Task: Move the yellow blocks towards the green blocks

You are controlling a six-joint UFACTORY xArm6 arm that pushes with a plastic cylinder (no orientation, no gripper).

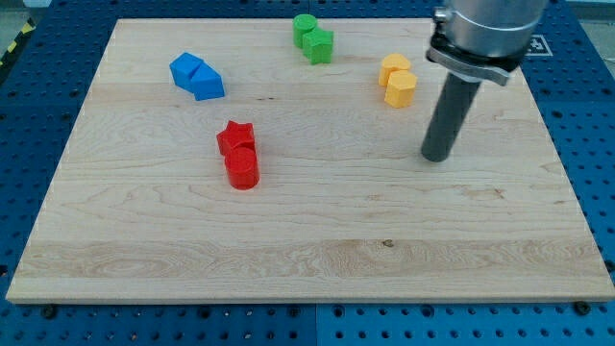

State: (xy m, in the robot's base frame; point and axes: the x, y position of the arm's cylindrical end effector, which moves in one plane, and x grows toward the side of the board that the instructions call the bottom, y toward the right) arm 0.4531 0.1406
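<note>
Two yellow blocks sit touching at the view's upper right: one rounded yellow block [392, 67] and a yellow hexagonal block [401, 88] just below it. Two green blocks sit touching at the view's top centre: a green cylinder [305, 27] and a green star-like block [318, 44]. My tip [435, 157] rests on the board below and to the right of the yellow blocks, apart from them. The green blocks lie to the left of and above the yellow ones.
Two blue blocks [197, 77] sit touching at the upper left. A red star block [235, 137] and a red cylinder [242, 168] sit touching left of centre. The wooden board [307, 259] lies on a blue pegboard table.
</note>
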